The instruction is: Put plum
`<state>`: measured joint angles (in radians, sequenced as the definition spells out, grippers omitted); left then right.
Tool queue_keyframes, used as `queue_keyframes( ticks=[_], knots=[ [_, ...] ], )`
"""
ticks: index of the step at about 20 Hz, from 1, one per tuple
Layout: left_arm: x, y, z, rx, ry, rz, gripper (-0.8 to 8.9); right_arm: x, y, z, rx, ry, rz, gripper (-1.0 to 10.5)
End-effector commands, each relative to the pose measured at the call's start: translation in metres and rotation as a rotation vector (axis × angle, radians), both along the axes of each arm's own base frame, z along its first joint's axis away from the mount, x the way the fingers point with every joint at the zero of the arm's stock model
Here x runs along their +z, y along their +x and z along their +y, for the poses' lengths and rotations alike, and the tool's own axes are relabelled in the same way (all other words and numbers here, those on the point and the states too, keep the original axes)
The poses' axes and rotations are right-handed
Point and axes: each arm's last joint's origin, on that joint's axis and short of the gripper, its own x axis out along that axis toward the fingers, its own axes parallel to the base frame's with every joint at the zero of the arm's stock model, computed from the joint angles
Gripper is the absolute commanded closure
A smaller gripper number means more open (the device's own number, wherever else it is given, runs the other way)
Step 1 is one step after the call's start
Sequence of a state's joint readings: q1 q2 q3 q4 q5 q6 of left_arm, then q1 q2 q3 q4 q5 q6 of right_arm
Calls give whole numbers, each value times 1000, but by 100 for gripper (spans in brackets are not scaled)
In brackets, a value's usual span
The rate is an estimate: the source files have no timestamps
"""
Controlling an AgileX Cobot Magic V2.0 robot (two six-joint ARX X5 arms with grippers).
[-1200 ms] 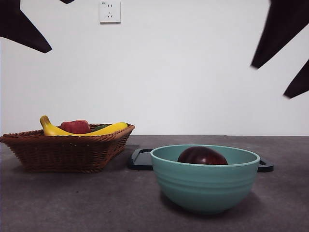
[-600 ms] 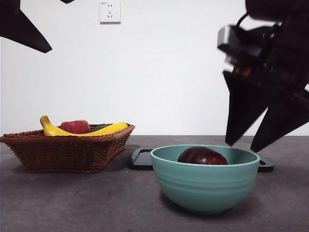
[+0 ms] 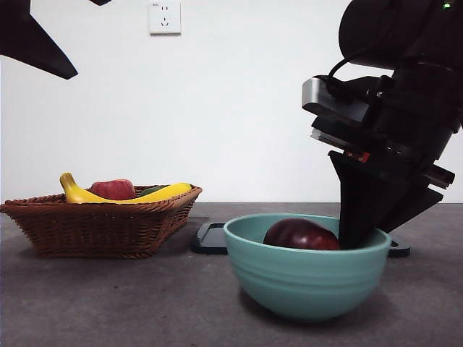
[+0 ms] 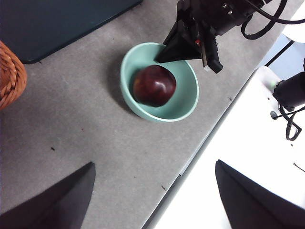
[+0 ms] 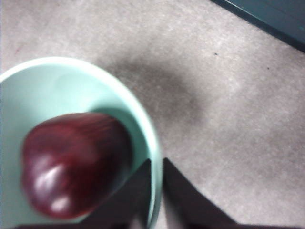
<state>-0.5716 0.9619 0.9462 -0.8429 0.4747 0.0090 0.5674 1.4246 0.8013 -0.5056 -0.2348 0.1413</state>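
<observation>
So the glossy dark maroon plum (image 3: 300, 235) is sitting inside the pale teal round bowl (image 3: 304, 282), leaning toward the side where the arm is. The right gripper (image 3: 358, 242) isn't on the fruit at all. It comes down steeply from above onto the bowl's rim, and in its own wrist view the two black jaws are pinched nearly together with the rim wall between them. I'd call that clamped on the pale teal round bowl, one jaw inside and one outside.

If the plan is to move the bowl with the plum in it, my two cents: keep the rim level and go slow. A one-sided pinch will want to tip the bowl, and the plum is round enough to roll. The inside jaw is just beside the plum too, so no twisting.

The left gripper (image 4: 152, 200) hangs high over the table, well apart from everything, with its jaws spread wide and nothing in them.

Off to the side there's a brown woven wicker basket (image 3: 94, 224) holding a yellow banana (image 3: 145, 195) and a brighter red fruit (image 3: 112, 189).
</observation>
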Motion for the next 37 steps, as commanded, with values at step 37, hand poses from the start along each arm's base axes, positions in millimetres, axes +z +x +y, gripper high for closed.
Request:
queue_keyframes(
  ticks=[37],
  knots=[
    [2, 0, -2, -10, -7, -2, 410, 12, 171, -12, -269, 9, -67, 923]
  ],
)
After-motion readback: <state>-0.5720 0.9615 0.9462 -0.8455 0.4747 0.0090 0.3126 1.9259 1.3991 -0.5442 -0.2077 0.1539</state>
